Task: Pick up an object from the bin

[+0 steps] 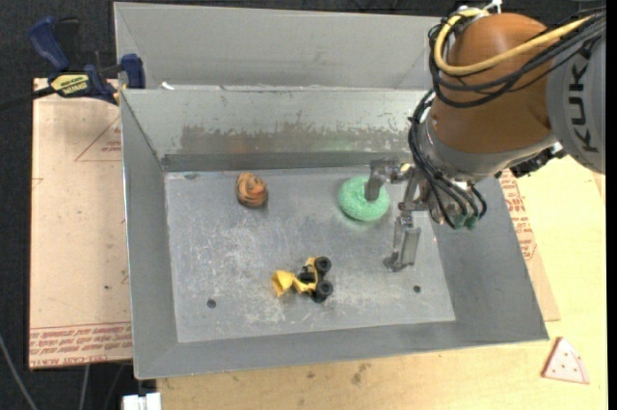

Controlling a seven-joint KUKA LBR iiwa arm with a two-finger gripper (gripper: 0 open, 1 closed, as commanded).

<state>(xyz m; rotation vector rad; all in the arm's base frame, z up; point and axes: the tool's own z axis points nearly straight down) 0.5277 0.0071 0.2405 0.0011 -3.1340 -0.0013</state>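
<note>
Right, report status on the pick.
Gripper open, low in the bin, view's right, holding nothing. Green ring just beside one finger. Brown lump and yellow-black toy lie apart, leftward, clear of it.

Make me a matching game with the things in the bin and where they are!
Things:
1 brown lump
2 green round thing
3 yellow and black toy
4 claw

Places:
A lowest in the picture, in the middle
B at the right, fingers apart
C furthest left, on its own
D right beside the claw

Pairs: 1-C, 2-D, 3-A, 4-B
</note>
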